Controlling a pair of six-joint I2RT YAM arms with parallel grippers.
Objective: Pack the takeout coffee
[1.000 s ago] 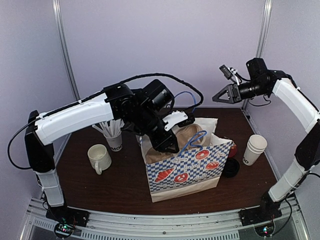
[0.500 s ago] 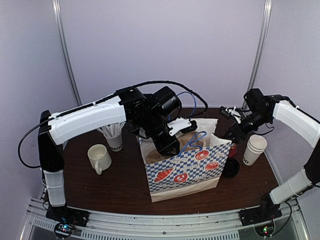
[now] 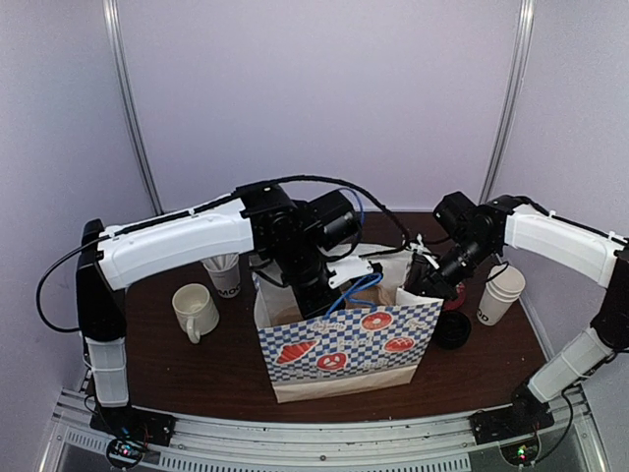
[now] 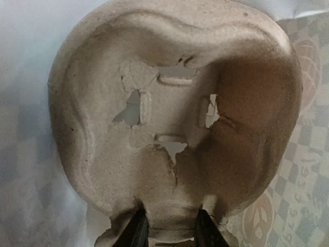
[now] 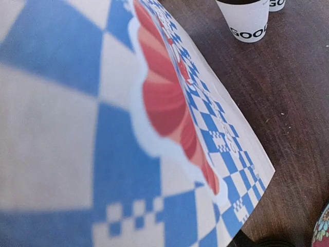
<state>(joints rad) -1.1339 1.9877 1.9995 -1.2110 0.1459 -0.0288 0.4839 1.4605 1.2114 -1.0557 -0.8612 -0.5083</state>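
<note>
The blue-and-white checked paper bag point(image 3: 339, 349) with red prints stands mid-table, mouth open. My left gripper point(image 3: 319, 293) reaches down into it, shut on the rim of a brown moulded pulp cup carrier point(image 4: 169, 103); both fingers point(image 4: 136, 230) pinch a ridge of it. My right gripper point(image 3: 421, 280) sits at the bag's right rim; the bag wall point(image 5: 103, 128) hides its fingers in the right wrist view. Stacked white paper cups point(image 3: 501, 293) with black lettering stand at the right, with no lid on. A black lid point(image 3: 454, 330) lies beside them. Another lettered white cup point(image 5: 249, 20) shows past the bag.
A cream mug point(image 3: 195, 310) with a handle stands at the left. Behind it is a white cup of straws point(image 3: 224, 273). A red patterned object point(image 3: 455, 295) lies between bag and cup stack. Purple walls close in the table at the back and sides.
The right arm swung down from high at the back to the bag's right rim. The bag shifted left and forward. The left gripper sank deeper into it with the carrier.
</note>
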